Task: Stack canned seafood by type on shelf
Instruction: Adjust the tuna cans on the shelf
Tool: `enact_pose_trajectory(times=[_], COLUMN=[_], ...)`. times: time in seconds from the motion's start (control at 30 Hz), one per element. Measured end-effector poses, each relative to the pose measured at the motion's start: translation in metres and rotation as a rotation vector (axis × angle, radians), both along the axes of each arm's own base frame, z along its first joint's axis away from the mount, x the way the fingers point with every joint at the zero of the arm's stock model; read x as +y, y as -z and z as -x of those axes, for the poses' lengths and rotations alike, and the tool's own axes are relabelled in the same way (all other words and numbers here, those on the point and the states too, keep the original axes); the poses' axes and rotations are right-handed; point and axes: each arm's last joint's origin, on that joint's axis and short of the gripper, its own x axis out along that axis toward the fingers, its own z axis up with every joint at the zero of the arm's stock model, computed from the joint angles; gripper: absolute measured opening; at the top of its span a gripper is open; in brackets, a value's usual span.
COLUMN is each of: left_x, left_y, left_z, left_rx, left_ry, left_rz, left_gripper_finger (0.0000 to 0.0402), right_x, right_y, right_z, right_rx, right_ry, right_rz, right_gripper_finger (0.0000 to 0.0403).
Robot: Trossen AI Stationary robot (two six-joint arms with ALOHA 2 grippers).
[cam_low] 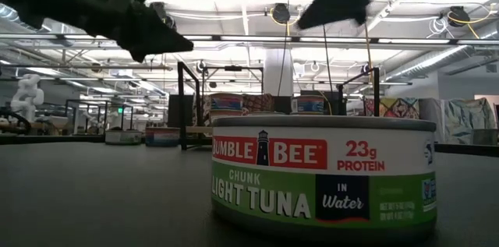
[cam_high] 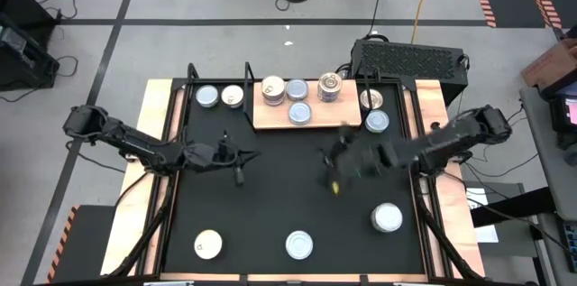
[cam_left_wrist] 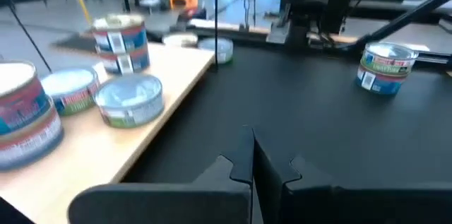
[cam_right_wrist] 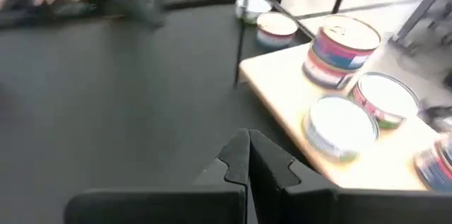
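i'm holding both arms over the middle of the black table (cam_high: 270, 205), the left gripper (cam_high: 242, 161) and the right gripper (cam_high: 332, 170) each carrying nothing with fingers pressed together, well apart from each other. the shelf (cam_high: 311, 116) is sitting at the table's far edge, bearing six tins (cam_high: 299, 113), with more tins standing beside its ends. four tins (cam_high: 299, 246) are sitting along the near edge, and a black ribbed box (cam_high: 410, 56) is standing beyond the far right corner.

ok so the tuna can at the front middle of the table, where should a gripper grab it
Grip the tuna can across its round side wall, coming straight down from above. It stands upright and alone on the black table, so fingers can drop on opposite sides; it is short, so close low around the label band.
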Motion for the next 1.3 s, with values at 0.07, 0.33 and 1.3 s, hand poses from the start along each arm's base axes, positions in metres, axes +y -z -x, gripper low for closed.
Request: enact_pose_trajectory(times=[0.07,0.33,1.3], left_x=[0.000,-0.001,-0.001], left_y=[0.001,0.000,0.001], left_z=[0.001,0.001,0.001], left_rx=[-0.003,0.003,0.023], left_ry=[0.007,0.046,0.074], left_rz=[-0.028,-0.055,-0.104], left_gripper_finger=[0.0003,0.0003,0.0002], right_x=[-0.037,-0.189,-0.290], right_y=[-0.004,-0.013,0.053], right_z=[-0.012,-0.042,-0.104], right_rx=[-0.055,0.010,0.448], right_ry=[0.012,0.175,0.260], right_rz=[-0.061,-0.257,-0.382], right_gripper_finger=[0.0000,0.0000,0.0000])
